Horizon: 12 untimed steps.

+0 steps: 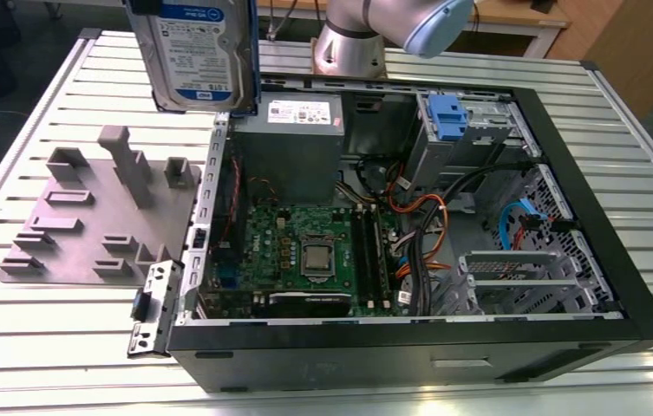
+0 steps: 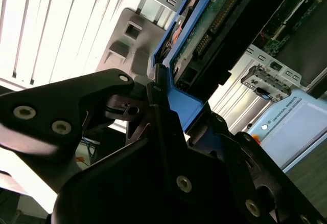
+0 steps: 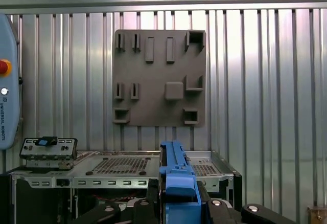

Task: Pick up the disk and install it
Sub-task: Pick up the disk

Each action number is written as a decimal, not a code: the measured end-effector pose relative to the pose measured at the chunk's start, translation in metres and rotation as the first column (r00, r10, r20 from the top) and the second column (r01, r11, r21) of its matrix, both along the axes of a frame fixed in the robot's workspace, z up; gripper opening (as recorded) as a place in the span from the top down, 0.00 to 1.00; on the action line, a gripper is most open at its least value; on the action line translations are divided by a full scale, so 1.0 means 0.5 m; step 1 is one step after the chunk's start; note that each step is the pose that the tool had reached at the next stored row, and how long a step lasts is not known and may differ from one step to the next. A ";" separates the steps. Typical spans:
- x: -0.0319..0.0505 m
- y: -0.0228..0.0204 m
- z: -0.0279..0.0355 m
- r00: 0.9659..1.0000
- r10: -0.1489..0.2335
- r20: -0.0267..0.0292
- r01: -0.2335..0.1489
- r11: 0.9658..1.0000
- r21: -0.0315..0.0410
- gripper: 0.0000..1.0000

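Note:
The disk hangs upright in the air above the table's far side, at the exterior view's left of the open computer case; its blue-and-white label faces the camera. In the second wrist view my gripper is shut on the disk's blue carrier rail, and the green circuit-board side of the disk runs away from the black fingers. The first wrist view has the blue edge of the disk standing up out of the gripper.
A grey fixture plate with upright pegs lies on the slatted table beside the case. Inside the case are a grey power-supply box, a motherboard, cables and a drive bay with a blue latch. The arm's base stands behind.

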<state>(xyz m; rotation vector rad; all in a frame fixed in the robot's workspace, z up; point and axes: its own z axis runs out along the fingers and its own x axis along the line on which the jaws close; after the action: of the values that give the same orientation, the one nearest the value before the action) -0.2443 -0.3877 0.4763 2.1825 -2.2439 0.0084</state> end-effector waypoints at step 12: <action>0.034 -0.0001 0.000 1.000 0.000 0.000 0.000 1.000 0.000 0.63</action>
<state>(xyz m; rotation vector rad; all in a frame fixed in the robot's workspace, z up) -0.2271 -0.3878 0.4764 2.1825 -2.2438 0.0084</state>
